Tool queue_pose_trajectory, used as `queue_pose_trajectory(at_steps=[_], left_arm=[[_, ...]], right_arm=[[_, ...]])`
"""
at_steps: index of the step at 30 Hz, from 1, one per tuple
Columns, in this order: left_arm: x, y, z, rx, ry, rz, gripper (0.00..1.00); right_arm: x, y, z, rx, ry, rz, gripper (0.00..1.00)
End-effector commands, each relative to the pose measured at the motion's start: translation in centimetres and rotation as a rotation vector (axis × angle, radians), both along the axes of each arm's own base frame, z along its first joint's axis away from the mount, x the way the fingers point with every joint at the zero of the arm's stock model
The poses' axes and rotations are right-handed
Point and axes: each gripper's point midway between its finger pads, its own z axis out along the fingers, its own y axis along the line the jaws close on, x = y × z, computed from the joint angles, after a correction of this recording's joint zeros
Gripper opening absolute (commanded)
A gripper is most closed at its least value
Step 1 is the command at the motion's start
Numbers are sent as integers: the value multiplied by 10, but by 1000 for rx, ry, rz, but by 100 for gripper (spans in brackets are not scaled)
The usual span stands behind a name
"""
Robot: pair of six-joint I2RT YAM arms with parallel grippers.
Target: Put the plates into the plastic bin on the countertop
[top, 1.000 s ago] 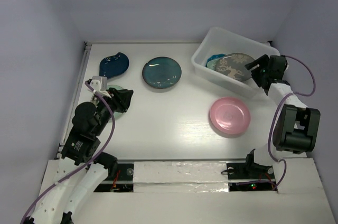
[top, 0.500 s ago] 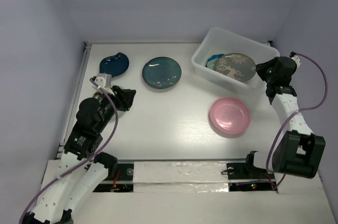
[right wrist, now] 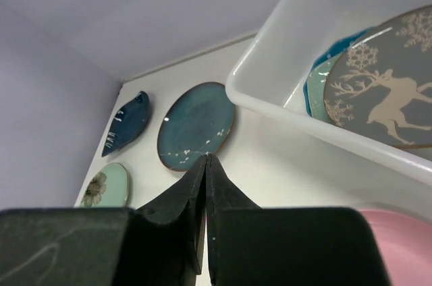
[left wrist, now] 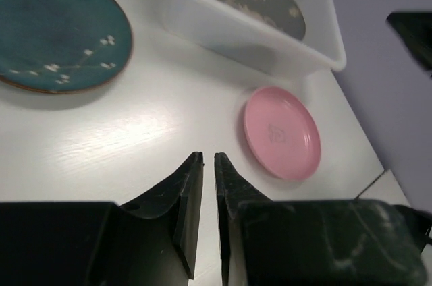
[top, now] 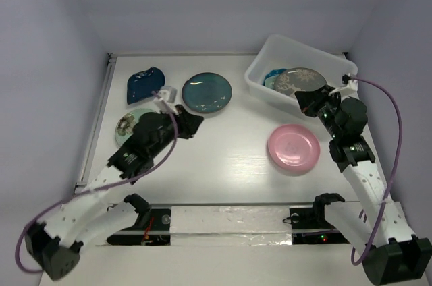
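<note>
**Plates and bin, top and wrist views.** The bin [top: 260, 88], a translucent white tub with a rolled rim, sits askew in the far right corner of the countertop [top: 236, 134]. It holds a leaning stack of plates. The grey deer plate [top: 302, 80] lies uppermost. A pale green plate [right wrist: 312, 90] shows as a crescent beneath it. The blue scalloped plate [top: 273, 74] is lowest and lies toward the bin's left end. How many more lie under them cannot be told.

Four dishes remain on the countertop outside the bin:
- The pink plate [top: 293, 147] lies flat just in front of the bin, apart from its near wall.
- The dark teal plate [top: 206, 92], sprigged with white, lies to the left of the bin near the middle of the far edge.
- The navy leaf dish [top: 145, 83] lies beside it, toward the far left corner.
- The flowered green plate [top: 125, 125] lies nearer the front than the leaf dish and is partly covered by the left arm.

The right gripper [right wrist: 206, 156] is by the bin's near wall, outside the tub. Its fingers are pressed together and it carries nothing. The left gripper [left wrist: 206, 158] is above bare countertop just in front of the dark teal plate. Its fingers are drawn in to a thin slit with nothing between them. A taped strip [top: 229, 222] runs along the front edge between the arm bases.
</note>
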Motion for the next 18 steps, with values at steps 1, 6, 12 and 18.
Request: queue_pose_trajectory(at_steps=[1, 6, 12, 18], left_arm=[[9, -44, -16, -9, 36, 20, 10], [18, -123, -66, 130, 134, -48, 9], [16, -202, -95, 249, 126, -127, 23], [30, -243, -147, 332, 171, -153, 32]], right_arm=[[-13, 1, 14, -45, -86, 31, 7], [-26, 0, 25, -19, -158, 32, 34], [-31, 1, 20, 10, -161, 34, 41], [-44, -5, 31, 22, -200, 11, 41]])
